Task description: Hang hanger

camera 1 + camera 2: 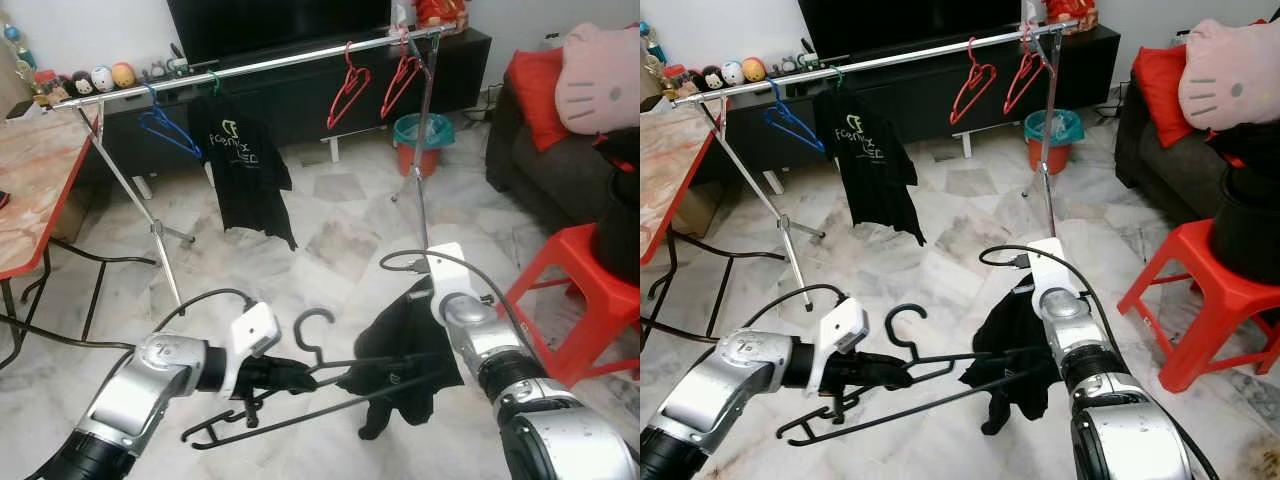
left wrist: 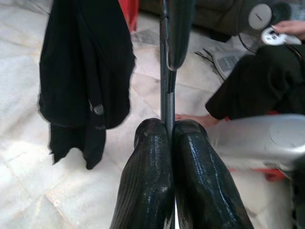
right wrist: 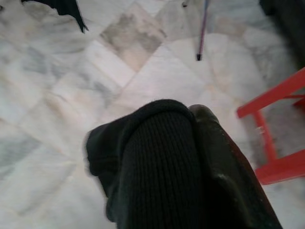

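High over the marble floor point(image 1: 340, 240), the left tool point(image 1: 285, 376) is clamped on a black hanger point(image 1: 340, 362); the left wrist view shows both fingers point(image 2: 152, 191) pressed together on the hanger's thin bar. The hanger lies roughly level between the two arms, its hook point(image 1: 312, 326) curling upward near the left tool. Black cloth, a dark garment point(image 1: 405, 360), hangs from the right tool, close under the right arm. The right tool point(image 3: 195, 162) is wrapped in that same black fabric in the right wrist view, and whether its fingers are apart or together cannot be told.

Farther back stands a metal clothes rail point(image 1: 270, 62) on thin legs. On it hang a blue hanger point(image 1: 165, 128), a black T-shirt point(image 1: 245, 165) with pale lettering, and two red hangers point(image 1: 375, 85). A red stool point(image 1: 580, 295) stands to the right, near a dark sofa with a red cushion point(image 1: 535, 95). An orange-edged tabletop point(image 1: 35, 180) sits at the left.
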Robot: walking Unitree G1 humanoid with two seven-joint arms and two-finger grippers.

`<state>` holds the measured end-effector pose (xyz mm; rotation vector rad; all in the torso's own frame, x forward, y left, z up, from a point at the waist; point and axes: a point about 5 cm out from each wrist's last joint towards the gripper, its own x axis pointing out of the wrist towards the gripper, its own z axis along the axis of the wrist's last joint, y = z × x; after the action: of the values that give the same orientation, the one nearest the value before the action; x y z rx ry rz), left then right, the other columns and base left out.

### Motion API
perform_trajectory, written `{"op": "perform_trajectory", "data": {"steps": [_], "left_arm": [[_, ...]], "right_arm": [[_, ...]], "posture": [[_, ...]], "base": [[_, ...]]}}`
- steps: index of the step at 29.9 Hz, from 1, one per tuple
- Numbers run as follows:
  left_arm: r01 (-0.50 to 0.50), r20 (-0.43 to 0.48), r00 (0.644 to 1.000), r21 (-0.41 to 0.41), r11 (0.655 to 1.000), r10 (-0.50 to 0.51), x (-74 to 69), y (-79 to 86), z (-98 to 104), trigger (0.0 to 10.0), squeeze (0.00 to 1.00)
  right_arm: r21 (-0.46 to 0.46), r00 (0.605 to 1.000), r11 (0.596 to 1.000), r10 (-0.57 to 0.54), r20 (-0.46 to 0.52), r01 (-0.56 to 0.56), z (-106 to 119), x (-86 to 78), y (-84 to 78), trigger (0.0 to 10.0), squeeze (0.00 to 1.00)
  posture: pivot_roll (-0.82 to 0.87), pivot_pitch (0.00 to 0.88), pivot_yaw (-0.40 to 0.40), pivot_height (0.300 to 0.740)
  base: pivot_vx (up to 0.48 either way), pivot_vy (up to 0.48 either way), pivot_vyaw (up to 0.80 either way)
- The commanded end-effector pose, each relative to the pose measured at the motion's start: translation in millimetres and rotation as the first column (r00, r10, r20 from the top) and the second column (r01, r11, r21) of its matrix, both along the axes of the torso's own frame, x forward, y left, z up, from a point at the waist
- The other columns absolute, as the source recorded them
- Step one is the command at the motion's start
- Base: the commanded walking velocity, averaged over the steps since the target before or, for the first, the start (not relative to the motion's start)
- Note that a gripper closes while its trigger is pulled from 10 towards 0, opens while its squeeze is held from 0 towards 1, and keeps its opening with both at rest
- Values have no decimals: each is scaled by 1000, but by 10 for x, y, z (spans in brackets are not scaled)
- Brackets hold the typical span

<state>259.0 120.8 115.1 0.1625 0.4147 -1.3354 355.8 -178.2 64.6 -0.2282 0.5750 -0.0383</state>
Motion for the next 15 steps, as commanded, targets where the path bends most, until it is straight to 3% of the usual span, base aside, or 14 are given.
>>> {"op": "perform_trajectory", "data": {"steps": [1, 10, 15], "left_arm": [[-1, 24, 1000, 26, 1000, 1, 29, -27, 38, 10000, 0], [-23, 36, 999, 35, 999, 22, 75, -113, 31, 10000, 0], [-121, 91, 989, 52, 991, 116, 187, -128, -18, 10000, 0]], "right_arm": [[45, 998, 999, 15, 63, -18, 172, 119, 100, 10000, 0], [77, 988, 990, 111, 105, -120, 295, 205, 294, 10000, 0], [83, 988, 989, 115, 101, -123, 310, 215, 324, 10000, 0]], "posture": [[-97, 0, 107, 740], [-96, 0, 110, 740], [-100, 0, 110, 740]], "base": [[0, 0, 0], [0, 0, 0], [0, 0, 0]]}}
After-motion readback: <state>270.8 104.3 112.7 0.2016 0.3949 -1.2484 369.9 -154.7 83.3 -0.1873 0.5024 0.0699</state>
